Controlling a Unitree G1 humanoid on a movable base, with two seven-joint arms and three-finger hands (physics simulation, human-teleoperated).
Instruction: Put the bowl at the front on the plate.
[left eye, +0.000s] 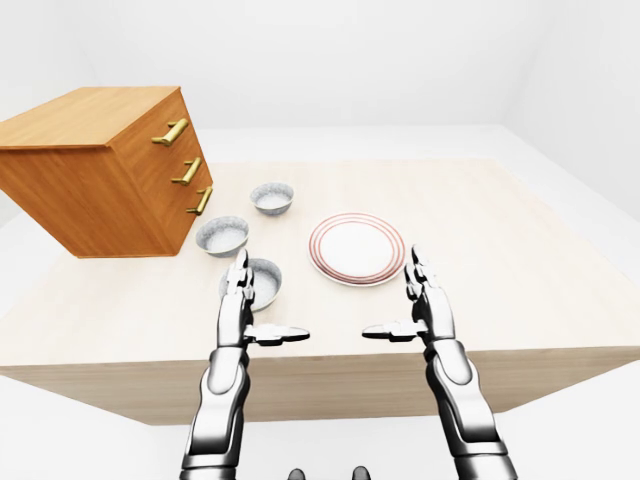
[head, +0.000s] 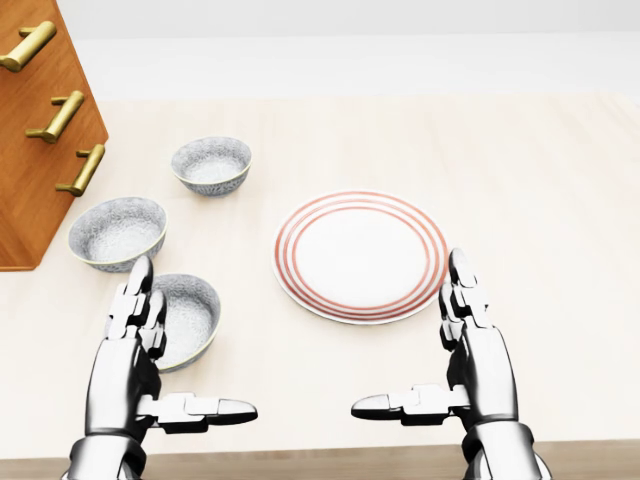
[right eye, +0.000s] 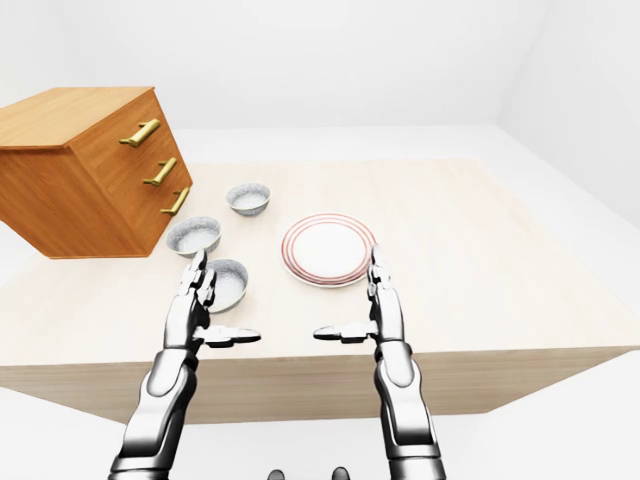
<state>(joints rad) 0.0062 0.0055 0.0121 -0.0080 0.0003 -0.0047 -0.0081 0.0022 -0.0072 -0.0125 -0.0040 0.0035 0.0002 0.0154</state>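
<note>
Your left hand (head: 125, 375) is open: its fingers (head: 135, 300) stretch toward the top of the head view and the thumb juts sideways toward your right hand (head: 485, 370). The right hand mirrors it, fingers spread straight and thumb pointing inward, and neither hand holds anything. Both hang over the table (head: 540, 200) close to its bottom edge, with a bare gap between the 2 thumb tips.

The nearest bowl (head: 190, 315) — the one the task names — sits upright on the table at the lower left of the head view, just beside the left hand. The fingers overlap its left rim in that view, but you cannot tell whether they touch it. The plate (head: 360, 255), white with red rings, lies to the bowl's right, near it but apart, and is bare. The right hand's fingertips reach up beside the plate's lower right rim.

2 more bowls stand further up the view, in a line: the middle bowl (head: 117, 231) and the far bowl (head: 211, 164). Left of them is a wooden cabinet (left eye: 90, 170) with 3 brass handles (head: 62, 115). In the eye views it stands upright, its lower edge flat on the table.
</note>
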